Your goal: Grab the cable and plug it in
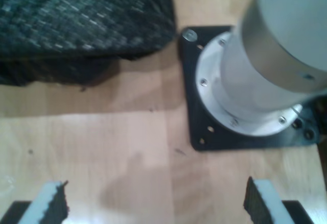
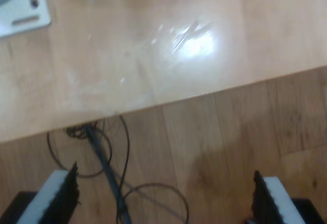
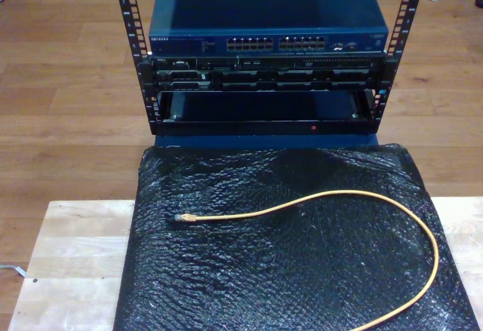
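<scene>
The mat [image 3: 287,271] lies open around the cable [image 3: 362,203]; at 12 o'clock in the exterior view the rack [image 3: 264,67] blocks passage.

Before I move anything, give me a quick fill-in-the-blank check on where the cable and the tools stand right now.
1. The orange-yellow cable lies on the black ____ mat.
2. The cable's clear plug points toward the exterior view's ____.
3. Behind the mat, the blue network switch sits at the ____ of the rack.
4. My first tool and my second tool both stand ____, holding nothing.

Missing words: bubble-wrap; left; top; open
</scene>
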{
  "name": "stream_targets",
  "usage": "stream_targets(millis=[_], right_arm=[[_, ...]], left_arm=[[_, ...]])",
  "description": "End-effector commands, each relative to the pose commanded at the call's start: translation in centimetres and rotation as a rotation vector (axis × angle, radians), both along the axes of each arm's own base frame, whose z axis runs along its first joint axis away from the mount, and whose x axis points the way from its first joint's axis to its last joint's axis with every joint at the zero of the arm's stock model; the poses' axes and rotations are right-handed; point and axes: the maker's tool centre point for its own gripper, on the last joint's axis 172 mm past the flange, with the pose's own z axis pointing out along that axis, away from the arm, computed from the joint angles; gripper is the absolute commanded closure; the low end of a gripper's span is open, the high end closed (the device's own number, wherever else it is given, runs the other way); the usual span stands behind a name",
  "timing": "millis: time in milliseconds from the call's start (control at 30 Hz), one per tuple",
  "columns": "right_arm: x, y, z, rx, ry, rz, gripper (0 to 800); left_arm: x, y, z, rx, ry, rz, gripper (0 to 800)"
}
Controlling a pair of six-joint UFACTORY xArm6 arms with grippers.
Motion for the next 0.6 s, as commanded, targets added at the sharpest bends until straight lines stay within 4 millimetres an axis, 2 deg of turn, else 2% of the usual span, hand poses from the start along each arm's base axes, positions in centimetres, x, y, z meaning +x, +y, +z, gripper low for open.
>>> stream_targets(millis=[400, 600], right_arm=[[6.8, 5.3, 4.7, 0.226, -0.037, 0.006, 3], [8.7, 6.5, 7.9, 0.284, -0.083, -0.007, 3]], left_arm=[[3.7, -3.4, 0.6, -0.069, -0.014, 0.069, 0], [4.7, -4.3, 0.8, -0.103, -0.027, 0.113, 0]])
